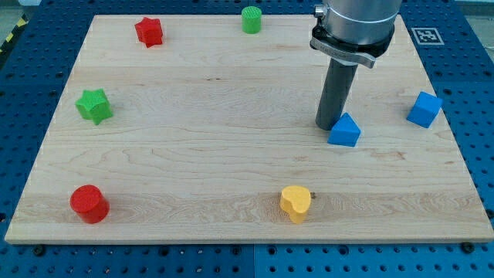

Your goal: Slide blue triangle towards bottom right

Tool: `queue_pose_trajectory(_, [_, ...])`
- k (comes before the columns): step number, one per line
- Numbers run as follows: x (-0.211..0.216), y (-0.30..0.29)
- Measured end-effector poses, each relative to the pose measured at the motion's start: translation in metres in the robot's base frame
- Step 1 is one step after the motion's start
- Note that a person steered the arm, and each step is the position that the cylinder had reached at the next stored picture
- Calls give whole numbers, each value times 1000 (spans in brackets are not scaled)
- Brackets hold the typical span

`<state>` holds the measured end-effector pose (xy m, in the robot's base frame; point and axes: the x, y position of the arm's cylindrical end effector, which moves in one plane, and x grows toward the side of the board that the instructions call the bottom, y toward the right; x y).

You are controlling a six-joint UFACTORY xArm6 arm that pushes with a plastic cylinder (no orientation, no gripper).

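Observation:
The blue triangle (344, 130) lies on the wooden board (231, 154), right of centre. My tip (327, 126) stands on the board just to the triangle's left, touching or nearly touching its left edge. The dark rod rises from there to the arm's grey body at the view's top. A blue cube (424, 109) sits near the board's right edge, to the right of the triangle and slightly higher in the view.
A red star (149, 32) and a green cylinder (252, 19) sit near the top edge. A green star (94, 105) is at the left. A red cylinder (89, 204) is at the bottom left. A yellow heart-shaped block (296, 203) is at the bottom centre.

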<state>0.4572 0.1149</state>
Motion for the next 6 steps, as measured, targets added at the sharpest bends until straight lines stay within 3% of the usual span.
queue_pose_trajectory(6, [0, 10])
